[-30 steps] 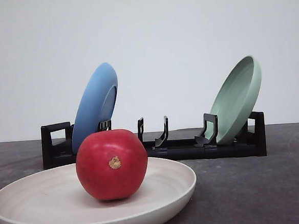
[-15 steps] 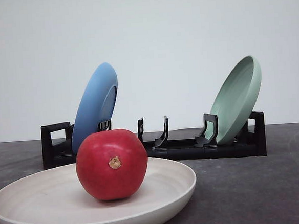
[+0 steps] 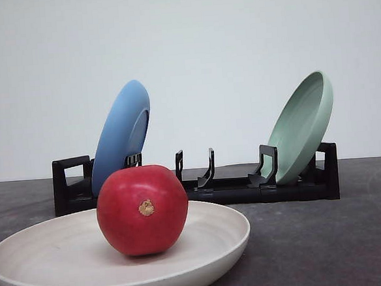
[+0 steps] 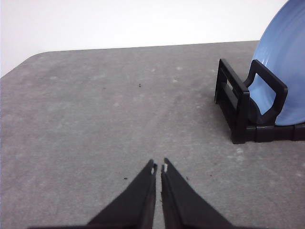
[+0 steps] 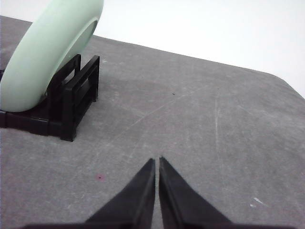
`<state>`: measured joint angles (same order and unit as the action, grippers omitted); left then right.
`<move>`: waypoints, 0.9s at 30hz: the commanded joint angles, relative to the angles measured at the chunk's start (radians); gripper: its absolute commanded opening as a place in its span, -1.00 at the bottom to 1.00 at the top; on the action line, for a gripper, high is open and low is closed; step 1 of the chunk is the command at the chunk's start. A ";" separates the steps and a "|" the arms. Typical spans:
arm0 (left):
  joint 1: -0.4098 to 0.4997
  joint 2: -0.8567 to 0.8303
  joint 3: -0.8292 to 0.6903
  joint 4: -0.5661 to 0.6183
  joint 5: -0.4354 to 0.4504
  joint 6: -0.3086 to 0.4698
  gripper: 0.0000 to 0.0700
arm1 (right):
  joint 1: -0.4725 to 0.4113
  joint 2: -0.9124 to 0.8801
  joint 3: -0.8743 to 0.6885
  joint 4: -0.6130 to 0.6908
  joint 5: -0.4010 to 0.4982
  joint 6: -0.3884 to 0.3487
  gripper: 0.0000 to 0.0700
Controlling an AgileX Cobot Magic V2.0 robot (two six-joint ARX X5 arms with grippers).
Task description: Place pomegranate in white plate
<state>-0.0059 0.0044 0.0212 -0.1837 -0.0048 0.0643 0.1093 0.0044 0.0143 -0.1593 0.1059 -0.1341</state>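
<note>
The glossy red pomegranate [image 3: 142,210] rests inside the white plate [image 3: 220,236] at the front left of the table, its tan stem scar facing the camera. My left gripper [image 4: 158,168] hovers shut over bare grey tabletop beside the rack's left end, holding nothing. Over bare table past the rack's right end, my right gripper [image 5: 157,161] is shut too, with nothing between its fingers.
A black dish rack [image 3: 233,186] stands behind the white plate. A blue plate [image 3: 121,131] leans in its left end and a pale green plate [image 3: 302,125] in its right end. The blue plate [image 4: 286,71] and green plate [image 5: 47,52] appear in the wrist views.
</note>
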 commanded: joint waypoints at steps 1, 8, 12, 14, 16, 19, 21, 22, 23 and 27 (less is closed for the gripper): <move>0.001 -0.002 -0.009 -0.003 -0.003 0.014 -1.00 | -0.002 -0.001 -0.003 0.002 0.000 -0.008 -0.98; 0.001 -0.002 -0.009 -0.003 -0.003 0.014 -1.00 | -0.002 -0.001 -0.003 0.002 0.000 -0.008 -0.98; 0.001 -0.002 -0.009 -0.003 -0.003 0.014 -1.00 | -0.002 -0.001 -0.003 0.002 0.000 -0.008 -0.98; 0.001 -0.002 -0.009 -0.003 -0.003 0.014 -1.00 | -0.002 -0.001 -0.003 0.002 0.000 -0.008 -0.98; 0.001 -0.002 -0.009 -0.003 -0.003 0.014 -1.00 | -0.002 -0.001 -0.003 0.002 0.000 -0.008 -0.98; 0.001 -0.002 -0.009 -0.003 -0.003 0.014 -1.00 | -0.002 -0.001 -0.003 0.002 0.000 -0.008 -0.98; 0.001 -0.002 -0.009 -0.003 -0.003 0.014 -1.00 | -0.002 -0.001 -0.003 0.002 0.000 -0.008 -0.98; 0.001 -0.002 -0.009 -0.003 -0.003 0.014 -1.00 | -0.002 -0.001 -0.003 0.002 0.000 -0.008 -0.98; 0.001 -0.002 -0.009 -0.003 -0.003 0.014 -1.00 | -0.002 -0.001 -0.003 0.002 0.000 -0.008 -0.98; 0.001 -0.002 -0.009 -0.003 -0.003 0.014 -1.00 | -0.002 -0.001 -0.003 0.002 0.000 -0.008 -0.98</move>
<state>-0.0059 0.0044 0.0212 -0.1837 -0.0048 0.0643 0.1093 0.0044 0.0143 -0.1593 0.1058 -0.1341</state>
